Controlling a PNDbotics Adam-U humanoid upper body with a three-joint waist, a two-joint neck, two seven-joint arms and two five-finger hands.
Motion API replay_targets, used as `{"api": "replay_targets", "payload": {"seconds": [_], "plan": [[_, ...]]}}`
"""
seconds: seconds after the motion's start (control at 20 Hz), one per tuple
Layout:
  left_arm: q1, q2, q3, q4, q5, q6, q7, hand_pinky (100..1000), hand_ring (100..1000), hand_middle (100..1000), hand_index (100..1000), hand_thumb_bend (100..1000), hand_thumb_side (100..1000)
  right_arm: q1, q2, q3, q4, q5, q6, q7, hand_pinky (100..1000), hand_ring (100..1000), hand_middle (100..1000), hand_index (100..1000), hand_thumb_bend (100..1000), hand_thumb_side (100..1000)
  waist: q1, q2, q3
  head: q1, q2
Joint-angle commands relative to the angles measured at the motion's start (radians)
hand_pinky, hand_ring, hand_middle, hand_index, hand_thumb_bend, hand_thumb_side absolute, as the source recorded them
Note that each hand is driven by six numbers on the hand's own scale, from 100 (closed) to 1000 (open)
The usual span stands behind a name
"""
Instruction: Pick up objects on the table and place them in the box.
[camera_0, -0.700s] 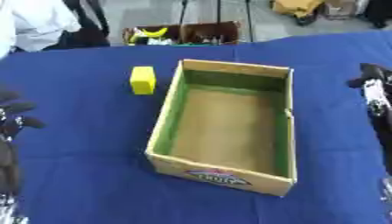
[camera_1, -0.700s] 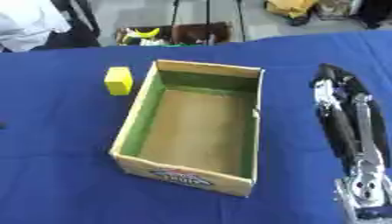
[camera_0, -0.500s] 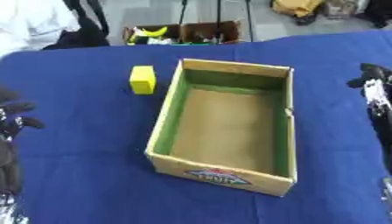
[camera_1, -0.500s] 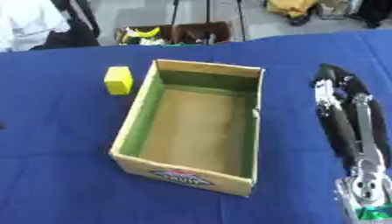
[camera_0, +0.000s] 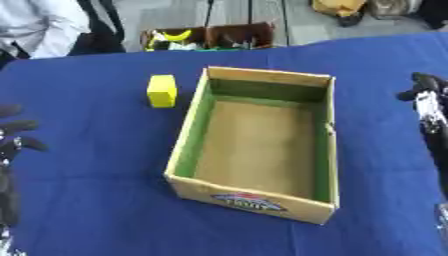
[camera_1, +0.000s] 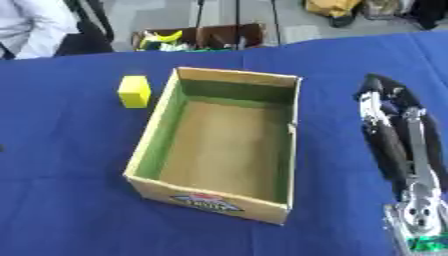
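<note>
A yellow block (camera_0: 162, 90) stands on the blue tablecloth just left of the box's far left corner, apart from it. The open cardboard box (camera_0: 254, 200) has green inner walls and a bare brown floor with nothing in it. My left hand (camera_0: 16, 136) shows at the left edge, fingers relaxed and spread, holding nothing, well short of the block. My right hand (camera_1: 390, 107) lies right of the box with straight fingers pointing away from me, open and holding nothing.
The blue table (camera_0: 96, 200) runs to a far edge behind the box. Beyond that edge, brown crates (camera_0: 210, 36) with yellow and green things stand on the floor. Blue cloth shows on both sides of the box.
</note>
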Motion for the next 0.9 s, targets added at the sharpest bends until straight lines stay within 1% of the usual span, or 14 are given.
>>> {"api": "replay_targets", "payload": {"seconds": [0.05, 0.1, 0.15, 0.2, 0.3, 0.45, 0.6, 0.7, 0.9], "plan": [[0.004, 0.089, 0.017, -0.015, -0.043, 0.028, -0.017, 422, 634, 704, 880, 140, 989, 0.000, -0.019, 0.007, -0.007, -0.011, -0.001, 0.008, 890, 1000, 613, 841, 100, 834, 0.005, -0.025, -0.006, -0.004, -0.003], [0.003, 0.112, 0.020, -0.017, -0.057, 0.041, -0.029, 425, 637, 708, 884, 148, 990, 0.001, -0.022, 0.008, -0.007, -0.015, -0.001, 0.009, 890, 1000, 613, 841, 100, 849, 0.007, -0.025, -0.009, -0.005, -0.003], [-0.001, 0.134, 0.022, -0.019, -0.070, 0.053, -0.042, 429, 641, 721, 900, 220, 982, 0.002, -0.027, 0.007, -0.006, -0.017, 0.000, 0.010, 889, 1000, 613, 841, 100, 833, 0.012, -0.027, -0.013, -0.006, -0.003], [-0.007, 0.155, 0.023, -0.019, -0.083, 0.065, -0.055, 429, 641, 722, 901, 234, 981, 0.003, -0.031, 0.006, -0.005, -0.017, 0.000, 0.009, 889, 1000, 613, 841, 100, 833, 0.015, -0.028, -0.017, -0.006, -0.001], [-0.020, 0.198, 0.023, -0.020, -0.110, 0.087, -0.078, 434, 645, 715, 910, 310, 999, 0.004, -0.039, 0.007, -0.002, -0.017, 0.000, 0.010, 889, 1000, 613, 841, 100, 834, 0.024, -0.029, -0.026, -0.001, 0.000], [-0.046, 0.259, 0.015, -0.020, -0.147, 0.112, -0.111, 448, 662, 746, 929, 345, 999, 0.002, -0.047, 0.012, 0.000, -0.016, -0.001, 0.014, 889, 1000, 613, 841, 100, 834, 0.034, -0.028, -0.044, 0.006, -0.004], [-0.085, 0.318, 0.000, -0.010, -0.183, 0.141, -0.147, 470, 685, 774, 949, 354, 1000, -0.002, -0.056, 0.013, 0.005, -0.014, 0.000, 0.017, 888, 1000, 614, 841, 100, 835, 0.037, -0.026, -0.055, 0.007, -0.006], [-0.118, 0.358, -0.023, 0.020, -0.208, 0.163, -0.172, 494, 709, 795, 956, 319, 1000, -0.005, -0.061, 0.015, 0.007, -0.013, -0.001, 0.020, 888, 1000, 614, 841, 100, 835, 0.039, -0.027, -0.059, 0.008, 0.002], [-0.181, 0.442, -0.082, 0.102, -0.260, 0.209, -0.224, 522, 734, 821, 970, 287, 994, -0.006, -0.067, 0.020, 0.011, -0.013, -0.002, 0.026, 888, 1000, 614, 841, 100, 835, 0.045, -0.029, -0.069, 0.035, 0.044]]}}
